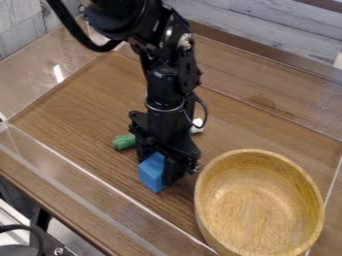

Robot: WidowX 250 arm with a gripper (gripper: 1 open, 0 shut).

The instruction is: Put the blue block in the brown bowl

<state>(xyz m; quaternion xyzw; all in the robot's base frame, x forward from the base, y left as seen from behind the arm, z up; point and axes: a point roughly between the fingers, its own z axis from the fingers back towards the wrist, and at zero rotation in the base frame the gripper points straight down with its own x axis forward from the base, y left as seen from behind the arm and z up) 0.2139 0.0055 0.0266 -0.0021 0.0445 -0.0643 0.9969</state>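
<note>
Reaching down from the upper edge of the camera view, the black robot arm (163, 60) brings its gripper (163, 158) to the blue block (154, 172) on the brown wooden table (74, 102). The gripper's dark fingers lie around the upper part of the block, overlapping it in the picture, while its lower part shows below them, low down near the tabletop. The fingers are spread about the block's width; whether they press on it from both sides cannot be told, since the dark parts hide the contact.

Just beside the hand, toward the picture's left, lies the green end of a marker (124, 142); its white end (198, 126) shows past the other side of the hand, with the middle hidden behind the gripper. The brown bowl (259, 205), wide and round with a pale interior, sits near the hand toward the picture's right, apart from the block. Behind the hand, beyond the table, run whitish boards (287, 35).
</note>
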